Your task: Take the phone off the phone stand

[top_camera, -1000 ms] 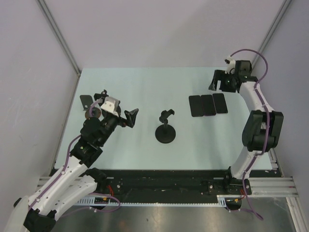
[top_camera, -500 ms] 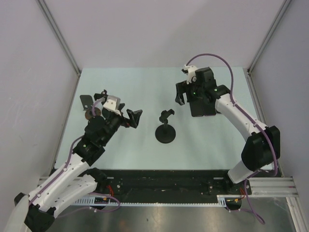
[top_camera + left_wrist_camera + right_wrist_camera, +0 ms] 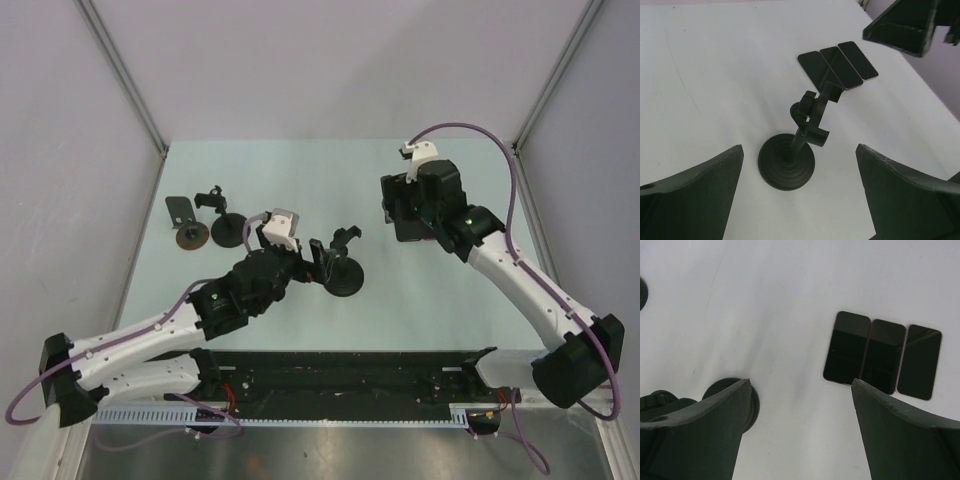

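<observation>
The black phone stand (image 3: pixel 343 268) stands mid-table on a round base, and its cradle (image 3: pixel 812 114) holds nothing. Three dark phones (image 3: pixel 882 356) lie flat side by side on the table beyond it; they also show in the left wrist view (image 3: pixel 838 67). My left gripper (image 3: pixel 322 262) is open just left of the stand, and the stand's base (image 3: pixel 786 162) lies between its fingers (image 3: pixel 695 190). My right gripper (image 3: pixel 398 208) is open and empty above the phones, which it mostly hides in the top view.
A second black stand (image 3: pixel 218 216), a brown disc (image 3: pixel 190 238) and a small dark plate (image 3: pixel 178 209) sit at the far left. The stand's base (image 3: pixel 752 405) shows behind my right gripper's left finger. My right gripper (image 3: pixel 910 25) hangs just right of centre.
My left arm has reached right and brought its open gripper up to the stand. My right arm swung in from the far right and now hovers over the phones.
</observation>
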Motion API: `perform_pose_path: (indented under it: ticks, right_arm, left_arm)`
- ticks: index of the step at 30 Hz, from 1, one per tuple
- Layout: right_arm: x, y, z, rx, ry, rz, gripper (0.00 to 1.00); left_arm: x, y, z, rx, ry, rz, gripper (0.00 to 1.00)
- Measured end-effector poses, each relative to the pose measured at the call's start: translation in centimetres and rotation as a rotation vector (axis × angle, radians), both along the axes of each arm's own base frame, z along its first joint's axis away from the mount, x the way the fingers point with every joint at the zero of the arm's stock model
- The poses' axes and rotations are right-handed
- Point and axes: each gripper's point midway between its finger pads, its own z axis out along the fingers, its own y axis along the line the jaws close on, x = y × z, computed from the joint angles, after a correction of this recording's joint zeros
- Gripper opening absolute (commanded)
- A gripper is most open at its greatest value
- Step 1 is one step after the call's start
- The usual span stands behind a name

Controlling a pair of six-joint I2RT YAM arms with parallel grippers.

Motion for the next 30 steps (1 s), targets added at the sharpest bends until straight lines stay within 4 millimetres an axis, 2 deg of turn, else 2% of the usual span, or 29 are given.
perform_pose_path:
  ticks: [5,9,12,13,16,20,23,26,30]
  right_arm:
    - [-1.1,-2.1,1.2,-0.003,-0.048,-0.066,0.87]
    - [-1.9,-3.1,1.1,-0.005,-0.055,-0.084,0.87]
    - [-2.4,-3.7,0.9,-0.007,-0.053,-0.092,0.87]
    - [-2.5,-3.9,0.8,-0.008,-0.052,-0.094,0.87]
    - [-2.8,-4.5,0.8,-0.011,-0.055,-0.1,0.87]
    - [-3.2,-5.1,1.4,-0.003,-0.079,-0.105,0.88]
    - [-3.7,-5.3,1.6,0.005,-0.092,-0.1,0.88]
    - [-4.1,-5.4,1.9,0.016,-0.104,-0.092,0.87]
    - [-4.4,-5.4,2.1,0.021,-0.112,-0.087,0.87]
  left_arm:
    - [0.5,-1.6,-1.1,0.051,0.033,0.044,1.0]
    - [1.3,-2.9,-2.4,0.104,0.058,0.071,0.98]
    - [2.1,-3.5,-3.1,0.135,0.064,0.101,0.9]
    - [2.3,-3.5,-3.2,0.143,0.064,0.113,0.84]
    - [2.8,-3.4,-3.8,0.164,0.066,0.145,0.71]
    - [3.1,-2.8,-3.9,0.18,0.061,0.178,0.61]
    - [3.1,-2.7,-3.9,0.182,0.06,0.184,0.51]
    - [3.1,-2.2,-3.8,0.187,0.059,0.194,0.47]
    - [3.2,-1.4,-3.6,0.195,0.065,0.206,0.47]
